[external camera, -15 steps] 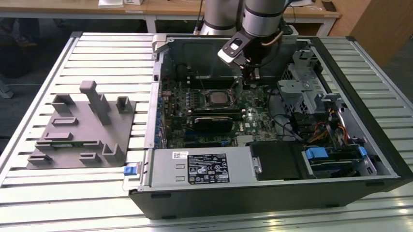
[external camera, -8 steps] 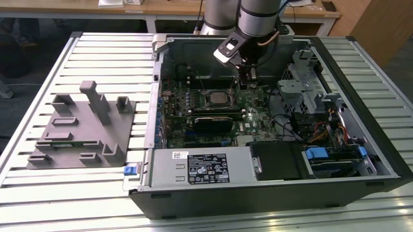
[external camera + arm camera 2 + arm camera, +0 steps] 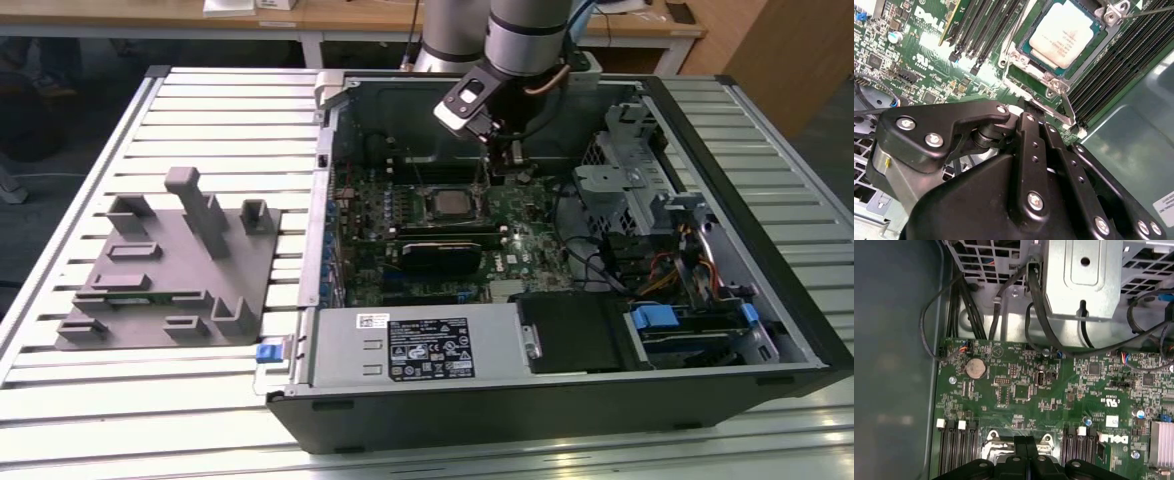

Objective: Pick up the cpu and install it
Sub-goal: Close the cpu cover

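Pincer [image 3: 1027,105] is shut tight, w/ nothing in it. The cpu [image 3: 1064,35] lies flat in its socket [image 3: 1015,59], just past the tips, not touching.

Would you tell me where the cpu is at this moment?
The cpu lies in its socket on the green motherboard, inside the open computer case, near the exterior view's centre, with the gripper close by.
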You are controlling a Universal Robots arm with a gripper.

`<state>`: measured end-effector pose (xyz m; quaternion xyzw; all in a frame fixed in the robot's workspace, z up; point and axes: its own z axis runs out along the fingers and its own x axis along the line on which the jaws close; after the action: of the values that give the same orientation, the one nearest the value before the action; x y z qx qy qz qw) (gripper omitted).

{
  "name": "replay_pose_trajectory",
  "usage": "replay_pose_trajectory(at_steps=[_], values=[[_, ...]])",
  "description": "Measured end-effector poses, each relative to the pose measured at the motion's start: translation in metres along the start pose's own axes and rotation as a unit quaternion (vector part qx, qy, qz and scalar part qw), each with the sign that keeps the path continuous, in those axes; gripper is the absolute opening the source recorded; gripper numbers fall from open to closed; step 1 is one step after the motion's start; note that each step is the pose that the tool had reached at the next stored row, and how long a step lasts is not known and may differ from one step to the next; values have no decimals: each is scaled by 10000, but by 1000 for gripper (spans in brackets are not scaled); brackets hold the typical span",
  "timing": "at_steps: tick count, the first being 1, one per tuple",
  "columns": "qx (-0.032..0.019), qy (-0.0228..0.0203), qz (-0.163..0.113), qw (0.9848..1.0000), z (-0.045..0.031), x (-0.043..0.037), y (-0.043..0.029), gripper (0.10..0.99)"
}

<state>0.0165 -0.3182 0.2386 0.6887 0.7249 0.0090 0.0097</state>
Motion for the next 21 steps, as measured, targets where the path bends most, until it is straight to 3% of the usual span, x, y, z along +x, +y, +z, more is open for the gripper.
replay_pose_trajectory(at_steps=[14, 21], values=[[1, -1, 0, 10000, -2, 7, -145, 106], [0, 0, 0, 10000, 0, 13, -318, 106]])
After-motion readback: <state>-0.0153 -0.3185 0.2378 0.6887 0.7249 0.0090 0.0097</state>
